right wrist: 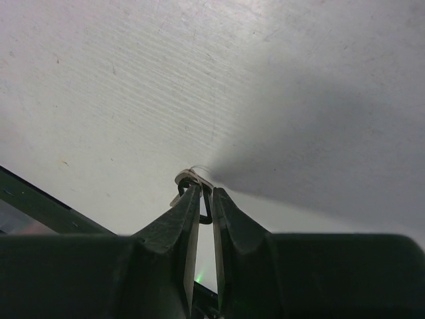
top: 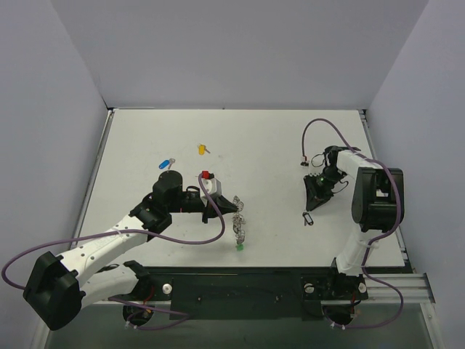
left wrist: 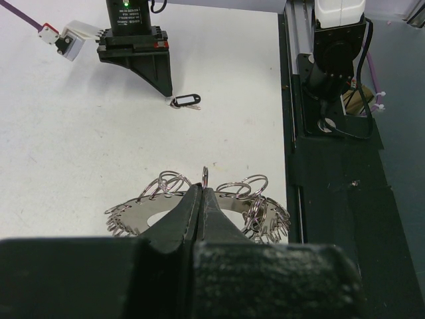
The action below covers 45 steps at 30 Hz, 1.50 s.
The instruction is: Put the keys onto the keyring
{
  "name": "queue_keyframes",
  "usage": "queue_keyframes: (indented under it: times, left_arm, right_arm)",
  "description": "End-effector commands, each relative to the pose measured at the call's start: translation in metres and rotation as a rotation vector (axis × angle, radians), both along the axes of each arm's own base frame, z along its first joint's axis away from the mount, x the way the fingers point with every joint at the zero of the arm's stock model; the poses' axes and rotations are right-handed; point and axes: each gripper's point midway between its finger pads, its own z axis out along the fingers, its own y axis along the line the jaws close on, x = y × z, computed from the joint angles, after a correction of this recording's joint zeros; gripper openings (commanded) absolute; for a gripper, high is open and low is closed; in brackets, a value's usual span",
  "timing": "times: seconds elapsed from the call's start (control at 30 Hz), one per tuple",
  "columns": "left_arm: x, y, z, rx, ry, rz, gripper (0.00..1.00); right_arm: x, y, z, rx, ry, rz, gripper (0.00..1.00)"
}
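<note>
A bunch of silver keyrings on a flat metal holder (top: pixel 239 230) is held up over the table's middle front by my left gripper; it also shows in the left wrist view (left wrist: pixel 143 216). My left gripper (top: pixel 235 206) (left wrist: pixel 202 191) is shut on one thin keyring (left wrist: pixel 205 175) that stands upright at its tips. A green key (top: pixel 239 247) lies just in front of the bunch. A blue key (top: pixel 167 163) and a yellow key (top: pixel 202 149) lie at the back left. My right gripper (top: pixel 311 206) (right wrist: pixel 204 194) points down at the table, part open at a black-tagged key (top: pixel 307 217) (left wrist: pixel 184 101) (right wrist: pixel 206 209).
A black rail with the arm bases (top: pixel 240 291) runs along the table's near edge. Purple cables (top: pixel 211 236) loop beside both arms. A small white box with a red button (top: pixel 208 179) sits on the left wrist.
</note>
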Motion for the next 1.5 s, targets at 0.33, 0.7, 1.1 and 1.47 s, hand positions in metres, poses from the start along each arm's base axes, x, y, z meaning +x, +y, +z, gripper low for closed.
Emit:
queue_keyframes:
  times: [0.33, 0.7, 1.1, 1.47]
  left_arm:
    - [0.0065, -0.0038, 0.039, -0.069, -0.101, -0.002, 0.0]
    - [0.0065, -0.0036, 0.0395, -0.069, -0.104, -0.002, 0.0]
    - [0.0061, -0.0039, 0.0388, -0.066, -0.102, -0.004, 0.0]
    - [0.0062, -0.0037, 0.039, -0.066, -0.103, -0.002, 0.0]
  right_arm:
    - [-0.0105, 0.0048, 0.0023, 0.021, 0.07, 0.018, 0.15]
    - [-0.0117, 0.0079, 0.0021, 0.033, 0.079, 0.022, 0.11]
    - [-0.0127, 0.0104, 0.0018, 0.044, 0.09, 0.026, 0.09]
    - [-0.0134, 0.0104, 0.0012, 0.045, 0.094, 0.028, 0.08]
